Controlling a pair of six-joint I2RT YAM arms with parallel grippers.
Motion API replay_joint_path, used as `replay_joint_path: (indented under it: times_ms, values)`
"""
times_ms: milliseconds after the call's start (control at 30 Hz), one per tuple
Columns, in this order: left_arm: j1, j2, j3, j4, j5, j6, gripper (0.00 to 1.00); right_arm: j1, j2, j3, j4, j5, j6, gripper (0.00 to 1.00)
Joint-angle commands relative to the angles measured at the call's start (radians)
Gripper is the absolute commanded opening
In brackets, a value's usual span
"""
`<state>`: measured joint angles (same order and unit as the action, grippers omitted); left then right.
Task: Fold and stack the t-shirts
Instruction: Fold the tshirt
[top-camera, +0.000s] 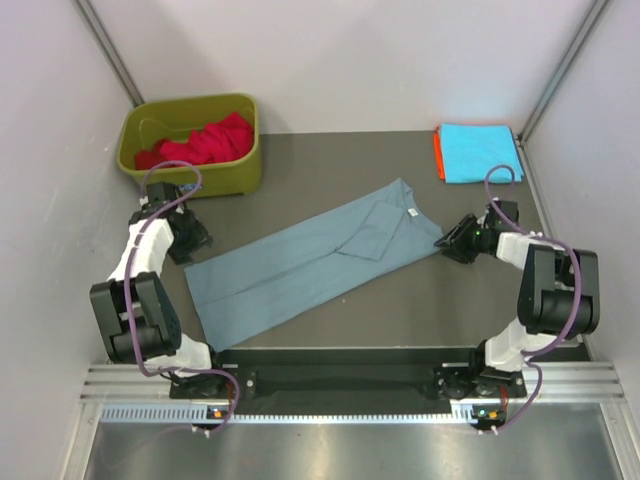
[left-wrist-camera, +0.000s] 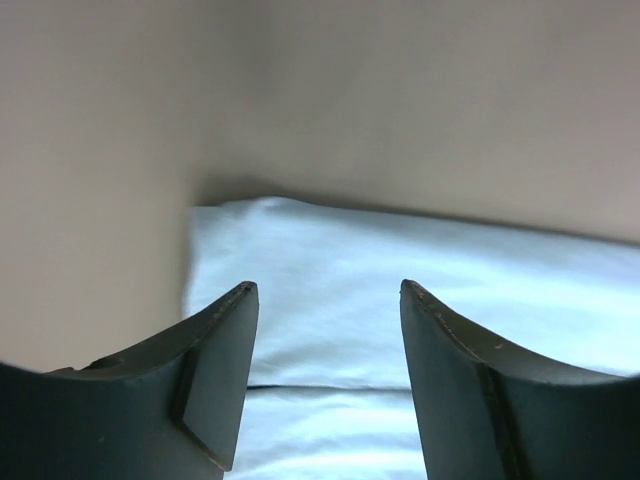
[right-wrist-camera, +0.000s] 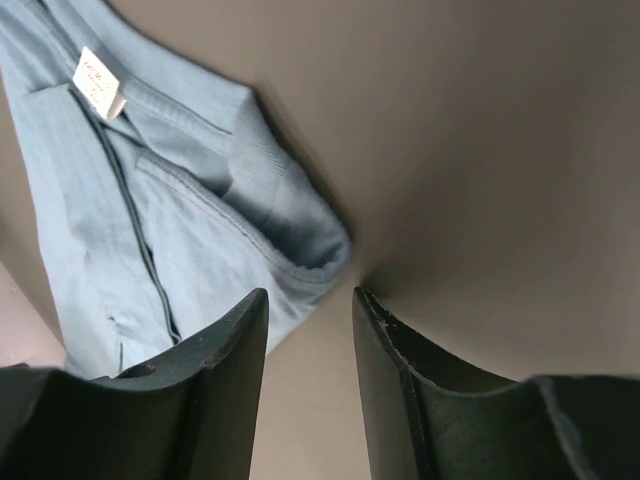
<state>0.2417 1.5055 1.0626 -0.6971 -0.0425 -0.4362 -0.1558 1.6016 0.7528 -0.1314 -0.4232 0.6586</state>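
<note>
The grey-blue t-shirt (top-camera: 320, 255) lies diagonally on the bench (top-camera: 400, 310), a long soft strip — halved lengthwise, crosswise folds seemingly next. Left fingers (left-wrist-camera: 215, 370) stand wide apart at its hem end, empty; right fingers (right-wrist-camera: 225, 380), narrowly parted and empty, face the stitched collar end by the neck label (right-wrist-camera: 98, 82). The next move calls for pinching both limp layers.

A t-shirt (top-camera: 300, 265) lay diagonally across mid-frame on the table (top-camera: 330, 160), between my left gripper (top-camera: 195, 243) and my right gripper (top-camera: 452, 240); a bin (top-camera: 190, 103) holding another shirt (top-camera: 205, 140) sat upper left, folded shirts (top-camera: 478, 152) upper right.
</note>
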Motion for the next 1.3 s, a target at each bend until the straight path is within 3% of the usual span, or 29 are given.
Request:
replay_joint_path:
  times_ms: [0, 100, 200, 267, 367, 533, 900, 1033, 1067, 1267]
  values:
    - [0.001, -0.1, -0.013, 0.086, 0.166, 0.002, 0.63, 0.025, 0.02, 0.02, 0.073, 0.029, -0.008, 0.41]
    - [-0.01, -0.103, 0.019, 0.064, 0.203, 0.011, 0.6, 0.041, 0.04, 0.022, 0.096, 0.038, 0.001, 0.39]
    - [-0.022, -0.087, 0.028, 0.076, 0.256, 0.017, 0.61, 0.056, 0.055, 0.036, 0.119, 0.06, 0.003, 0.27]
    - [-0.039, -0.053, 0.039, 0.091, 0.335, 0.027, 0.67, 0.068, 0.08, 0.066, 0.124, 0.07, -0.002, 0.19]
    - [-0.113, -0.028, 0.071, 0.082, 0.316, 0.053, 0.84, 0.091, 0.132, 0.157, 0.121, 0.11, -0.037, 0.11]
    - [-0.225, -0.018, 0.119, 0.064, 0.27, 0.041, 0.85, 0.11, 0.237, 0.334, 0.111, 0.185, -0.085, 0.06]
    - [-0.418, -0.014, 0.172, 0.134, 0.228, -0.078, 0.85, 0.148, 0.568, 0.841, 0.084, 0.271, -0.194, 0.06]
    - [-0.478, -0.045, 0.123, 0.191, 0.23, -0.096, 0.88, 0.148, 0.667, 1.011, 0.104, 0.279, -0.188, 0.07]
    - [-0.482, -0.05, 0.111, 0.199, 0.24, -0.095, 0.98, 0.177, 0.684, 1.036, 0.111, 0.284, -0.185, 0.07]
    - [-0.487, -0.105, -0.004, 0.246, 0.32, -0.027, 0.98, 0.185, 0.849, 1.27, 0.124, 0.265, -0.188, 0.08]
